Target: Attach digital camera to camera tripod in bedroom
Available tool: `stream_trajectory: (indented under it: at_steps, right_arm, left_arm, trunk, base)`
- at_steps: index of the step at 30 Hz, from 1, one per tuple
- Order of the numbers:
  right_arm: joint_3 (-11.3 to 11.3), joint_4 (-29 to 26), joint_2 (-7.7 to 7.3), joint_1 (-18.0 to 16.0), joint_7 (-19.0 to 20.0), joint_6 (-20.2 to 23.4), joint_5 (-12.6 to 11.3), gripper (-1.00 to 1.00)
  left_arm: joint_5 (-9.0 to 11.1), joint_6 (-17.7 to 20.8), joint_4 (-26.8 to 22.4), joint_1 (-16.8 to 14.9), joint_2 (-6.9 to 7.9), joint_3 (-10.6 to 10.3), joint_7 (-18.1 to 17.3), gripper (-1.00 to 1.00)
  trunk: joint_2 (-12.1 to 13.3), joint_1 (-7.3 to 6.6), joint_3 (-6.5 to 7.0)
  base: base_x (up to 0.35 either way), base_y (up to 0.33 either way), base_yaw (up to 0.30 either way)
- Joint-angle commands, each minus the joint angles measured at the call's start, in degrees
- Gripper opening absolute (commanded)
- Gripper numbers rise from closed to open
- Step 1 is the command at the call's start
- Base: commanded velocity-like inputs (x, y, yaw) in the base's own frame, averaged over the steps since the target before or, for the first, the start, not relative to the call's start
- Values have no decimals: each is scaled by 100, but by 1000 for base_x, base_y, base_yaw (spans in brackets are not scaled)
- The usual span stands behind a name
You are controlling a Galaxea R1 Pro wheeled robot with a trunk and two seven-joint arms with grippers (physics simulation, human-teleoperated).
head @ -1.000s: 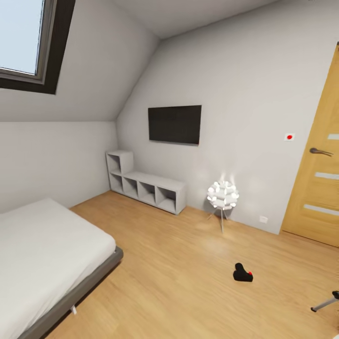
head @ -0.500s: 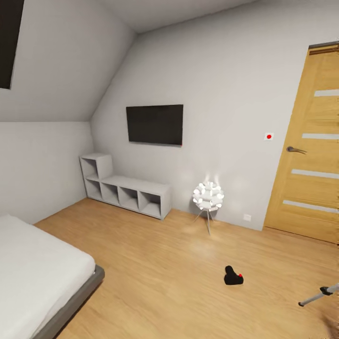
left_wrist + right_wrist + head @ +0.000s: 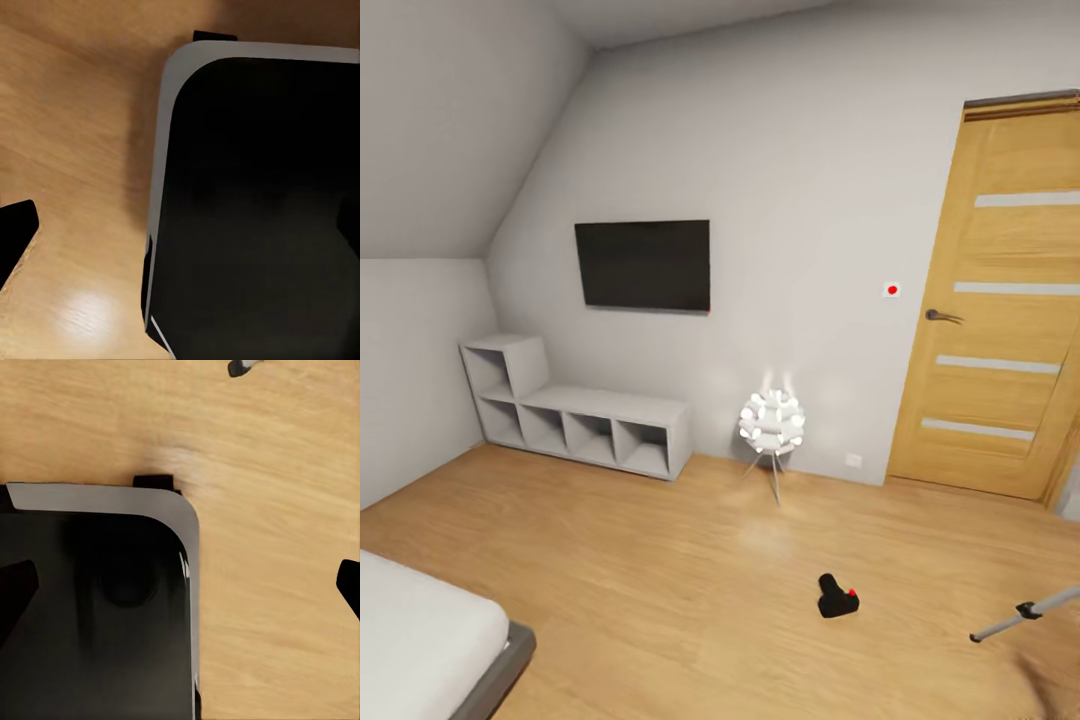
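Digital camera (image 3: 837, 597) on plank floor (image 3: 660, 560), tripod leg (image 3: 1023, 614) near right edge

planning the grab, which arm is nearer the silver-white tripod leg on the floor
Right, probably: the silver-white metal tripod leg lies at the robot's right, its tip before the right end effector; the left end effector across the black base.

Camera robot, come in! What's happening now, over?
Grippers: state can't be told. Digital camera lying on the wooden floor, untouched. Camera tripod leg showing at right, beside it. Nothing between them, over.
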Motion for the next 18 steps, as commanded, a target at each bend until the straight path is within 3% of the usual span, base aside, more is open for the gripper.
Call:
stream_trajectory:
  at_steps: [1,18]
  right_arm:
    - [-6,-2,0,-1,3,-14,-2,100]
    - [-6,-2,0,-4,3,-14,-2,100]
  left_arm:
    - [5,6,-9,3,-2,38,-2,100]
    - [5,6,-9,3,-3,38,-1,100]
  trunk:
    - [-2,3,-5]
    - [-2,3,-5]
  base:
    - [316,174,-280]
    - [316,174,-280]
